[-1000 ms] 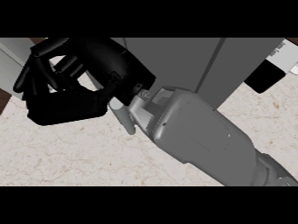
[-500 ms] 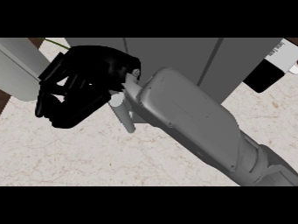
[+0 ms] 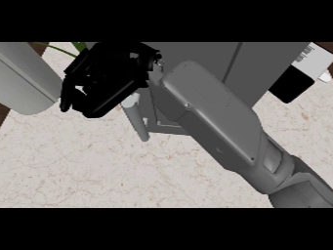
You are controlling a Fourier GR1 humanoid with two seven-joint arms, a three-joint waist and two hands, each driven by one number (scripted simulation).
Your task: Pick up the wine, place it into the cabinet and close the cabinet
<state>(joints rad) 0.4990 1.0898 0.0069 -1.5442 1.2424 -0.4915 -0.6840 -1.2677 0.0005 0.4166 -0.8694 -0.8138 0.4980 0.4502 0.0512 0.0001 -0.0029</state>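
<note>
At cabinet point(image 3: 270, 68) front | right hand point(image 3: 104, 80) extended | fingers curled, contents hidden

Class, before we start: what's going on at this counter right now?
One grey forearm reaches diagonally across the marble counter from the lower right toward the grey cabinet. Its black right hand is up at the cabinet's front, fingers curled, beside the pale cabinet door that stands swung open at the left. A wine bottle cannot be made out; the hand may hide it. A black-and-white box sits at the cabinet's right. The left hand is out of view.
</note>
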